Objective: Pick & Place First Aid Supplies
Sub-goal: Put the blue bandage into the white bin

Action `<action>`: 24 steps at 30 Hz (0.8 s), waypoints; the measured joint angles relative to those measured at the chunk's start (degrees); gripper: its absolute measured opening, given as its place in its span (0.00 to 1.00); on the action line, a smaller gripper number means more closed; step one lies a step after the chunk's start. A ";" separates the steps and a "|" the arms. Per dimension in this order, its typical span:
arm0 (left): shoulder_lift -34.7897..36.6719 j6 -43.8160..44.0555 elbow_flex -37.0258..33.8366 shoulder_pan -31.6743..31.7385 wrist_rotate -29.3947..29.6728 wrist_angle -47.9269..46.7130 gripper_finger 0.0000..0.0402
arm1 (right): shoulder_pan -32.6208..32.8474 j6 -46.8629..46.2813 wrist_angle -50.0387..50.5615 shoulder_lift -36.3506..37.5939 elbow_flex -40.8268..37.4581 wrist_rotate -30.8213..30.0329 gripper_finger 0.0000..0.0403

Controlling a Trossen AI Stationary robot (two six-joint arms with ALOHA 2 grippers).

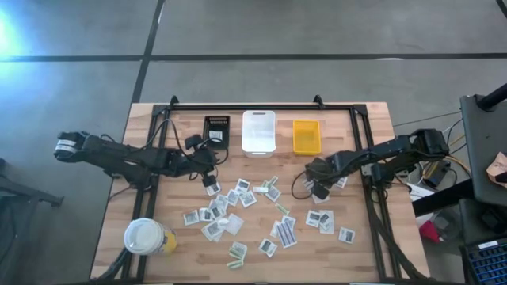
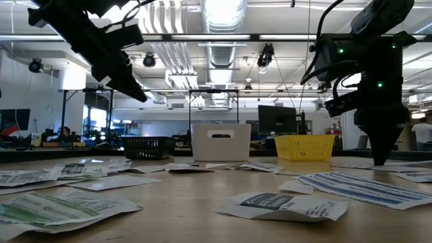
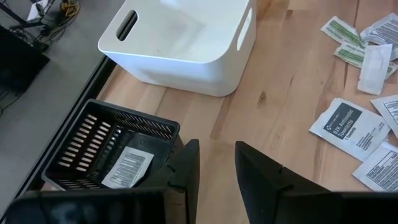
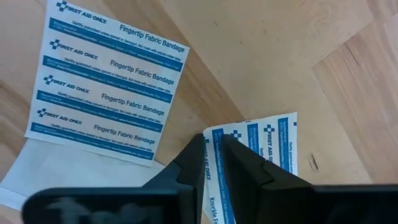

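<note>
On the near half of the wooden table (image 1: 372, 237) the first aid supplies (image 1: 238, 207) are spread flat and loose; a large white-lidded cup (image 1: 143, 236) stands at the near left corner.

The step in hand is judged to be a pick at the right of the scatter; the right gripper (image 4: 213, 163) is lowered to the tabletop, and its fingers are seen nearly together, closing at the edge of a blue-striped packet (image 4: 261, 146), which lies on the wood and is not yet lifted. Just beside it another striped packet (image 4: 106, 84) lies flat; on it "FIRST AID ONLY" and "Fingertip Fabric Bandage" can be read in repeated rows, and the same brand is printed on the one at the fingers.

The next move is judged to call for a firm pinch and a straight lift with the pinch kept on, so that the thin paper is not slid out or folded, then a carry to one of the bins at the far edge; which bin is meant for this kind cannot be told.

Farther back on the left, the left gripper (image 3: 216, 163) is held above the table just near of the black bin (image 3: 106, 149); its fingers stand apart with nothing between them. One printed packet (image 3: 127, 168) already lies in that bin. A white packet with a dark patch (image 3: 345, 127) lies to the right of it; the words "BZK Antiseptic Towelette" are made out on it.

At the far edge the white bin (image 1: 258, 131) and the yellow bin (image 1: 306, 136) stand in a row with the black one; no packets are seen in them.
</note>
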State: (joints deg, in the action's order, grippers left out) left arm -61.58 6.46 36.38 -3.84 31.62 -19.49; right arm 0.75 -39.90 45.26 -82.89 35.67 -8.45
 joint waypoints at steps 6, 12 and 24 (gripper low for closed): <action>0.00 0.00 0.01 0.00 0.00 -0.04 0.24 | 0.00 0.15 0.41 -0.05 -0.05 -0.42 0.05; 0.00 0.32 0.01 0.00 -0.02 -0.04 0.24 | -0.02 0.89 0.96 0.05 0.29 -0.35 0.02; 0.00 7.16 0.00 0.00 -0.88 -0.66 0.24 | 1.05 2.36 3.02 4.33 7.09 0.77 0.02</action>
State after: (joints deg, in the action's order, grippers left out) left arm -61.58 13.62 36.38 -3.84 30.73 -20.15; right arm 1.81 -37.54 48.28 -78.57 42.76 -7.68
